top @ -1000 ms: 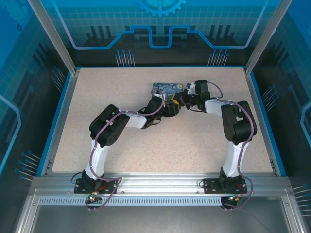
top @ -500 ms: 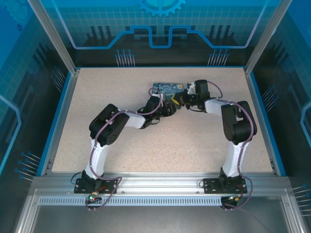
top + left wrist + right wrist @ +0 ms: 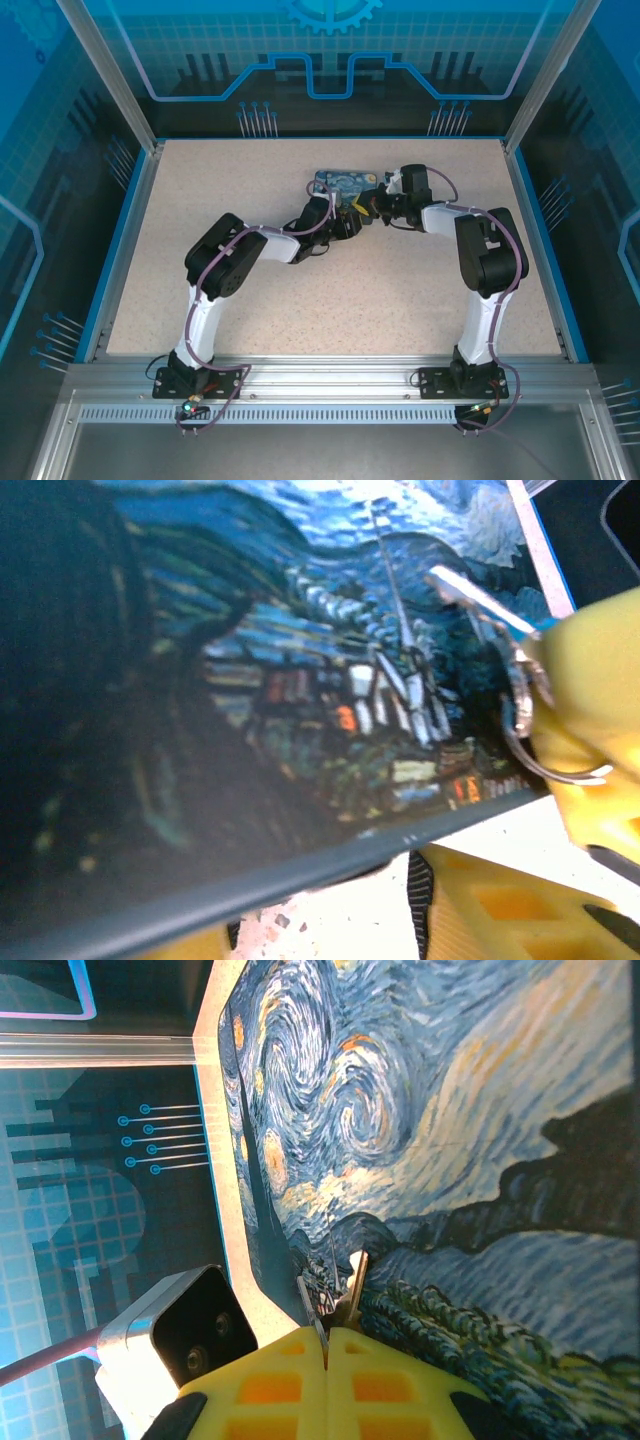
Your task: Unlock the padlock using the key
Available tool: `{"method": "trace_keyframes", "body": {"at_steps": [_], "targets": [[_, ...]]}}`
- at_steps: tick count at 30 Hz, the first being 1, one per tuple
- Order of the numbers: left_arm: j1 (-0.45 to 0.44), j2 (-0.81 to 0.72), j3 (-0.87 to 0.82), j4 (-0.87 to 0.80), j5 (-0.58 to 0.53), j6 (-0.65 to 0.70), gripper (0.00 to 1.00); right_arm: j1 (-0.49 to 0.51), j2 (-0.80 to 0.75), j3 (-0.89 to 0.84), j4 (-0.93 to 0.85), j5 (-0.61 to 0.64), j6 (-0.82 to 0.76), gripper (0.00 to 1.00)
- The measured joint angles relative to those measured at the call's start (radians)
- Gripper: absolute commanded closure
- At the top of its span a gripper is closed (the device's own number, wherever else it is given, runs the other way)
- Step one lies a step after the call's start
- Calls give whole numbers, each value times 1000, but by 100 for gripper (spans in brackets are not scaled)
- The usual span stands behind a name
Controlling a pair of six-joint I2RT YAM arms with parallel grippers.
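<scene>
The right gripper [image 3: 325,1332] has its yellow fingers [image 3: 380,1385] pressed tight together, pinching the silver key [image 3: 350,1278]. The key's blade sticks out from the fingertips and lies against the near edge of the Starry Night box [image 3: 450,1110]. In the left wrist view the same key shows at the right, its blade slanting over the painted lid. A wire key ring [image 3: 520,715] hangs from it beside a yellow finger.

The left gripper [image 3: 330,895] has its own fingers [image 3: 500,910] spread apart at the bottom of its view. Bare speckled table shows in the gap between them, and nothing is visibly clasped. The box's dark lower edge runs just above them.

A grey camera housing [image 3: 180,1345] with two lenses sits just beside the right fingers, at the box's corner.

From overhead, both grippers meet at the near side of the box, the left arm [image 3: 225,265] reaching in from the left and the right arm [image 3: 485,250] from the right. A speck of yellow sits between them. It is too small to tell whether this is the padlock or a finger. The box lies toward the far middle of the table [image 3: 200,200].
</scene>
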Motion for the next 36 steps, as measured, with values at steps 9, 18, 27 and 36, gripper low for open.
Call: {"method": "trace_keyframes", "body": {"at_steps": [9,18,27,36], "targets": [[2,4,4,-11,-1,-1,64,0,0,0,0,0,0,100],[2,3,-27,44,-2,-16,70,0,0,0,1,0,1,100],[13,3,-95,174,5,-109,72,-1,3,0,8,-1,4,100],[22,3,-130,234,11,-169,79,-1,3,0,7,0,3,100]]}}
